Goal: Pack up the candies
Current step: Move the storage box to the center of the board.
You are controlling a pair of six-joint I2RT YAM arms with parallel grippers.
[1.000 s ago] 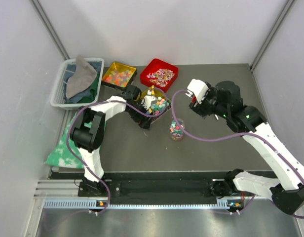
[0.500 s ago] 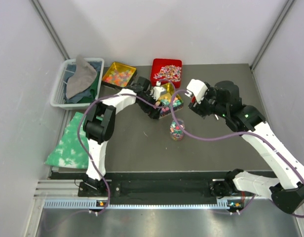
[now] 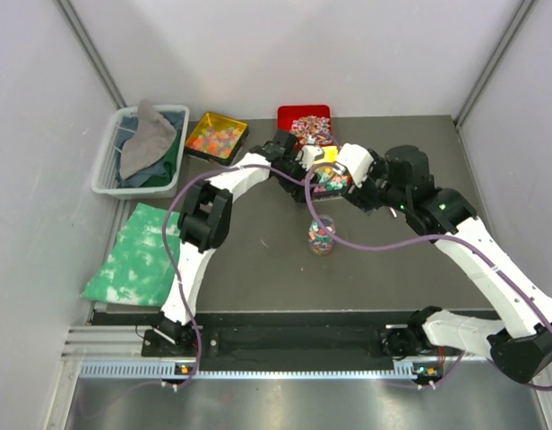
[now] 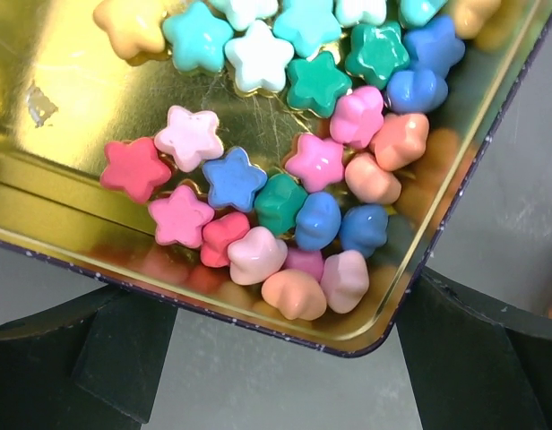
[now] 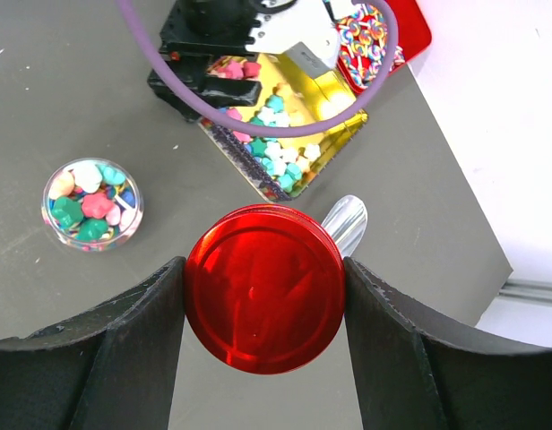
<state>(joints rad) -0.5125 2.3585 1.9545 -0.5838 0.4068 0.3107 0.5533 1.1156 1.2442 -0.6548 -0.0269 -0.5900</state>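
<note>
Gold tray (image 4: 65, 184) sits nearly square-on on tabletop (image 3: 258, 260), far-centre, just in front of red tray (image 3: 303, 111). It holds star-shaped candies (image 4: 233, 177) in pink, blue, teal, white and peach, bunched twd one corner; rest of floor bare and shiny.

Clear jar (image 5: 48, 199) stands upright, uncapped, nearer the bases and apart from gold tray. It's partly filled w/ same star candies.

Red tray holds small pink-white pieces (image 3: 310, 128). Yellow tray (image 3: 194, 134) to its left holds orange-yellow gummy bits (image 3: 218, 139). Far left: pale basket (image 3: 107, 150) w/ grey cloth (image 3: 149, 134) draped over other fabric. Green cloth (image 3: 137, 264) lies flat in front of basket.

L arm (image 3: 204, 224) is stretched far fwd and across to the right, wrist over gold tray's left side. L jaws are spread wide, fingers (image 4: 70, 358) at tray's near rim, one either side of its corner. Grey tabletop shows between them, so they're not clamped on tray. Can't tell if tips touch rim.

R arm (image 3: 473, 242) is bent at elbow, reaching in from right, wrist just right of gold tray. R jaws are part-closed on red round lid (image 5: 265, 287), fingers (image 5: 106, 358) pressed to its opposite sides. Lid is flat, off the tabletop, facing the wrist cam. A shiny silver bit (image 5: 345, 222) pokes out behind lid; can't tell what it is.
</note>
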